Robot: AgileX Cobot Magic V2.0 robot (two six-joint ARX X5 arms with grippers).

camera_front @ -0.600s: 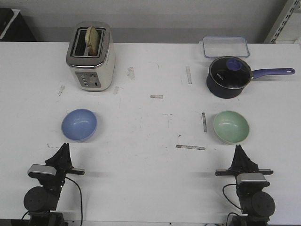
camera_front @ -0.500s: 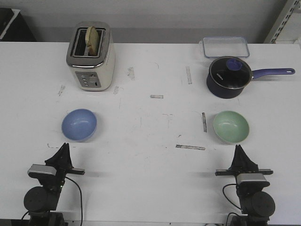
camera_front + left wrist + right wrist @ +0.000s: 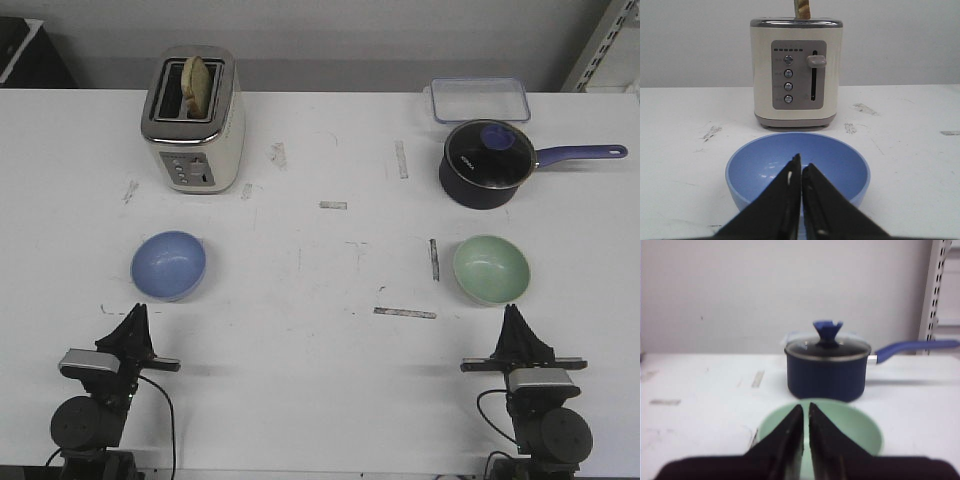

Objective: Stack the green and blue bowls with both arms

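Bowls sit apart on the white table [image 3: 320,380]: the matte periwinkle blue bowl [image 3: 168,265] toward the left edge, just ahead of the left gripper [image 3: 134,318]; the pale mint green bowl [image 3: 491,269] toward the right, ahead of the right gripper [image 3: 512,320]. In the left wrist view, closed fingers aim at the blue bowl [image 3: 797,170], before the cream toaster [image 3: 796,72]. In the right wrist view, fingers are likewise together before the green bowl [image 3: 840,427], the dark blue saucepan [image 3: 826,367] beyond.
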